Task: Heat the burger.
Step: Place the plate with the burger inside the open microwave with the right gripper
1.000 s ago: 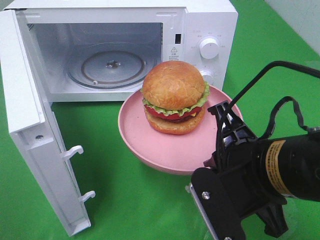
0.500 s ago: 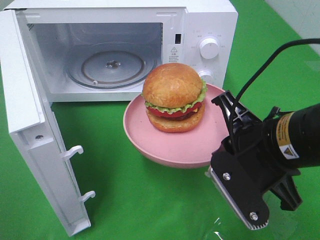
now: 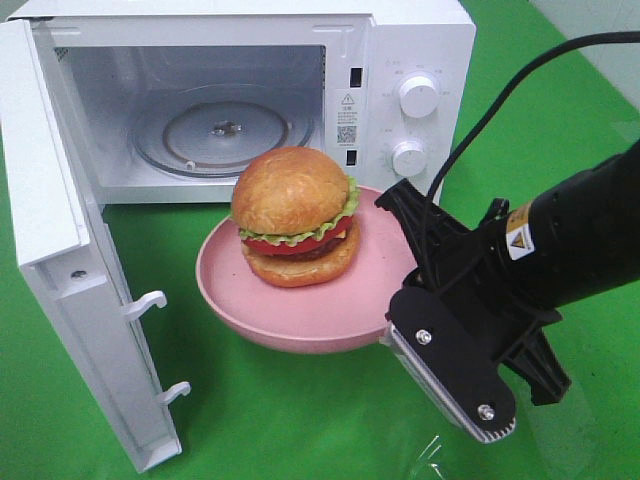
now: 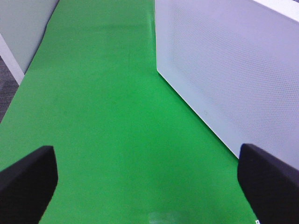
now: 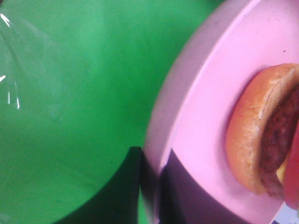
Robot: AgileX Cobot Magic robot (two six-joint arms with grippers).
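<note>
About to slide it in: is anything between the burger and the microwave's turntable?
Nothing visible. The door is swung wide open and the turntable is bare. The burger sits on the plate, held at its rim by the right hand, just in front of the microwave.

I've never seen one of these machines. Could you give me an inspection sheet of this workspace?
Surface: green cloth, flat.
Job's things: round golden-bun burger upright on a round pink plate, before the white microwave oven; oven door open, glass turntable bare.
Clutter: clear shiny film on the cloth near the front; cannot tell what.
Hands: right hand shut on the plate's rim; left hand open, holding nothing.
Cables: black cable arcs over the right arm.
Surroundings: pale wall at far right.
</note>
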